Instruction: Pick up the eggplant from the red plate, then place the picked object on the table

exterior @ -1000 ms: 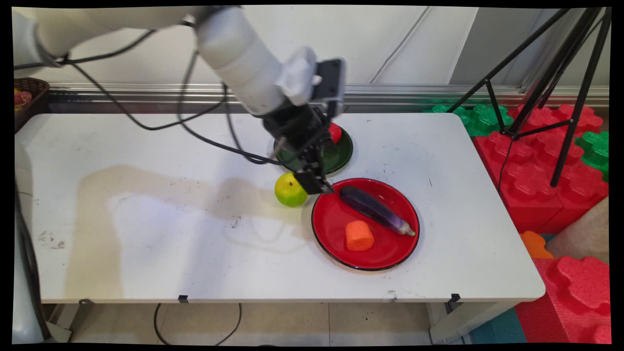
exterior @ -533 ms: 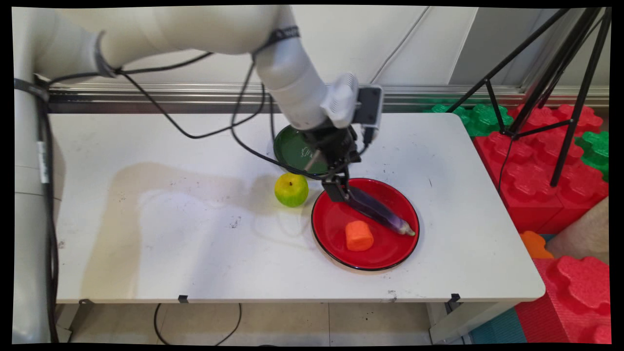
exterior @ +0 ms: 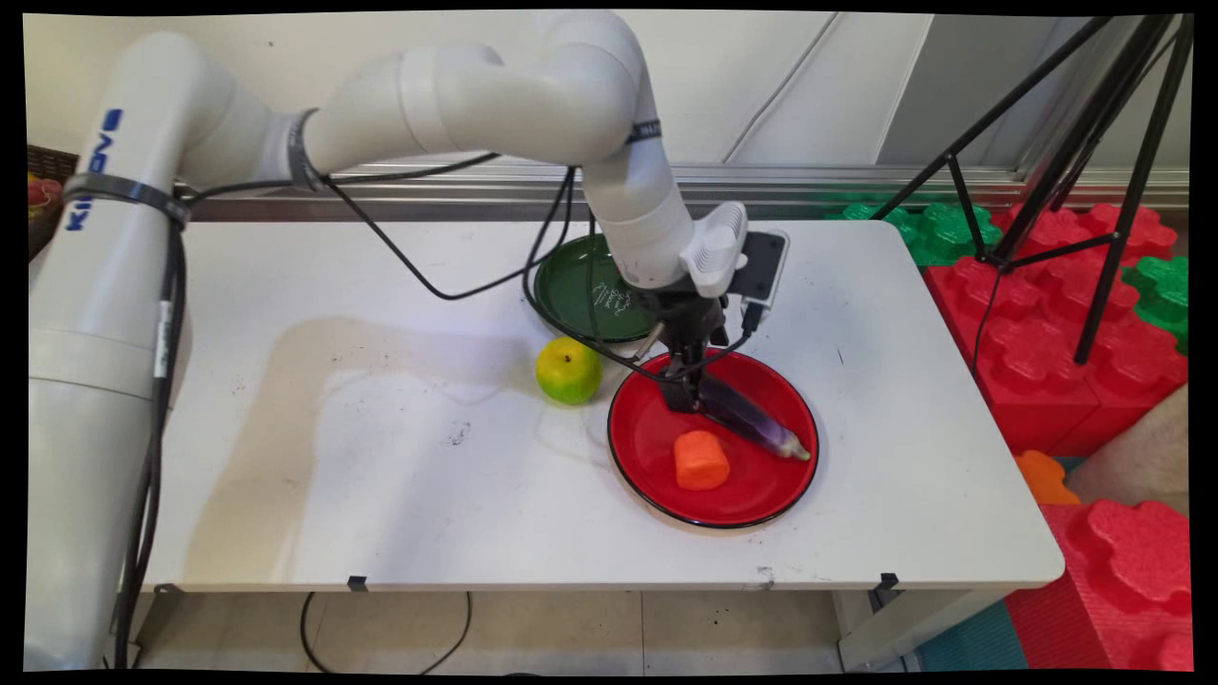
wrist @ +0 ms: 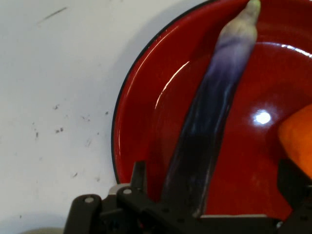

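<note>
I have the gripper [exterior: 687, 398] down over the back part of the red plate [exterior: 657, 476], right at the dark, thick end of the purple eggplant [exterior: 752, 420]. From the hand camera the eggplant [wrist: 214, 112] runs straight up the middle of the picture, its dark end passing between the two fingers, one finger [wrist: 139, 178] on its left and the other at the far right edge, so the fingers stand wide, one on each side of it, and I see neither one pressed against it. The eggplant lies flat in the red plate [wrist: 136, 97], slanting from the gripper toward the plate's right rim, with its pale tip near that rim. An orange carrot chunk [exterior: 701, 460] sits in the same plate, just in front of the eggplant and apart from it; in the hand view it shows as an orange mass [wrist: 297, 139] at the right edge. On the white table [exterior: 381, 476], just left of the red plate, stands a yellow-green apple [exterior: 568, 370]. Behind the apple is a green plate [exterior: 580, 285], partly covered by the arm's wrist. Black cables hang from the arm over the table.
</note>
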`<state>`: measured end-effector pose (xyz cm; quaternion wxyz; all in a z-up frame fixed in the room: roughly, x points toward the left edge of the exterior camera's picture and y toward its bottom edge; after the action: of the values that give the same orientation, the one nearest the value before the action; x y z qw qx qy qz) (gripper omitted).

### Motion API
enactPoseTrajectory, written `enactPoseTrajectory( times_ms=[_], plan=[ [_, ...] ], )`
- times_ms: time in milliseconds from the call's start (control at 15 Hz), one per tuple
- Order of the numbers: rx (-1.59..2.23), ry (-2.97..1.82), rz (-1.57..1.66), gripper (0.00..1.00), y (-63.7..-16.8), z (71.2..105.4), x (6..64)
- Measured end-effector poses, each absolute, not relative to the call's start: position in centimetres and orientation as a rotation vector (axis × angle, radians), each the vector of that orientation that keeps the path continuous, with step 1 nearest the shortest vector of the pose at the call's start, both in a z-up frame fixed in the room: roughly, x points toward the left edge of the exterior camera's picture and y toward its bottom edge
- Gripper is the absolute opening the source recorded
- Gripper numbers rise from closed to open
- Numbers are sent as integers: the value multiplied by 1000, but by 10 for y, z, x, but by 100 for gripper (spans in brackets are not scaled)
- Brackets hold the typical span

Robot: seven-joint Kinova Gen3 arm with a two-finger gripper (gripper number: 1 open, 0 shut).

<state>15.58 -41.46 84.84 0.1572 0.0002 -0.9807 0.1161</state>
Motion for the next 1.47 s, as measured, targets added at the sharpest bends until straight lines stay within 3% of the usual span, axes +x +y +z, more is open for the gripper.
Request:
enactPoseTrajectory(
  times_ms=[933, 1000, 1467],
  plan=[
    [-130, -2858, 278, 100, -446, 805, 140],
    [-136, -2859, 275, 0, -446, 804, 140],
    [-195, -2853, 249, 0, -448, 805, 141]
  ],
)
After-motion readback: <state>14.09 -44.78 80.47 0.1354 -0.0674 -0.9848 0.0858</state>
